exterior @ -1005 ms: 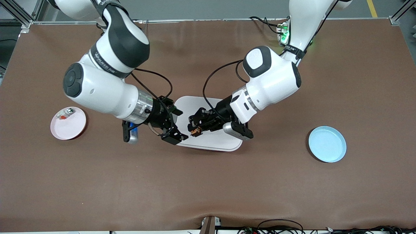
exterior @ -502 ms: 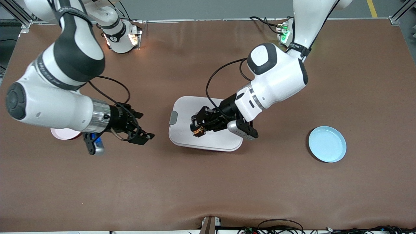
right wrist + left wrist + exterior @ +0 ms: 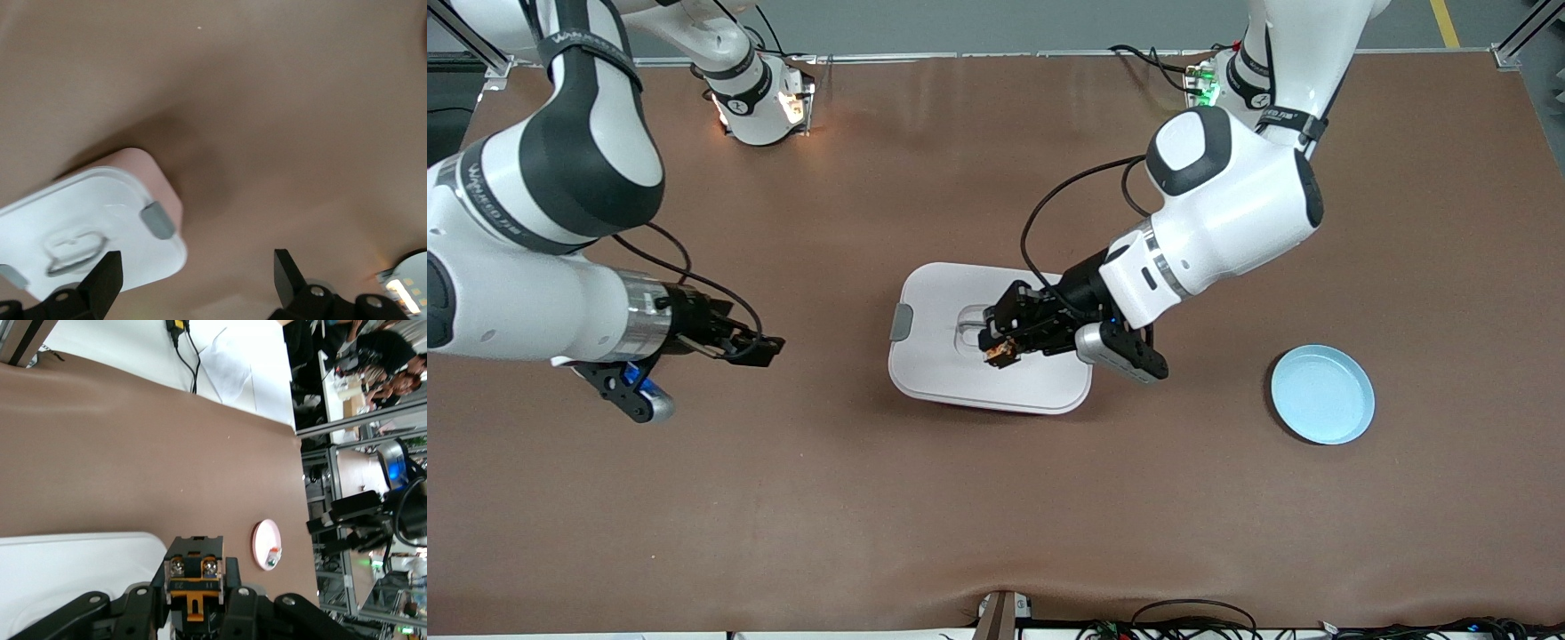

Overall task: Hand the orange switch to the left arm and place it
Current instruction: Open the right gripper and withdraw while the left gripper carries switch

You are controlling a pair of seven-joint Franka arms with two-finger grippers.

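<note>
Switch (image 3: 997,355) in the grip of the left gripper (image 3: 1000,342), held in the air over the box (image 3: 943,364) at mid-worktop (image 3: 996,516). Fingers (image 3: 143,613) are clamped on the black body of the switch (image 3: 193,583), whose orange end and two screw contacts face out in the left wrist view. Box lid shows a grey clip (image 3: 901,322) on the side toward the right arm's end and a clear recessed handle (image 3: 971,320) partly under the gripper. Right gripper (image 3: 756,342) hangs over bare worktop between the box and the right arm's end, its fingers (image 3: 100,283) spread wide apart and holding nothing. Blue plate (image 3: 1322,394) lies on the worktop toward the left arm's end, well apart from the box. Pink plate (image 3: 267,545) with a small part on it appears in the left wrist view only.
</note>
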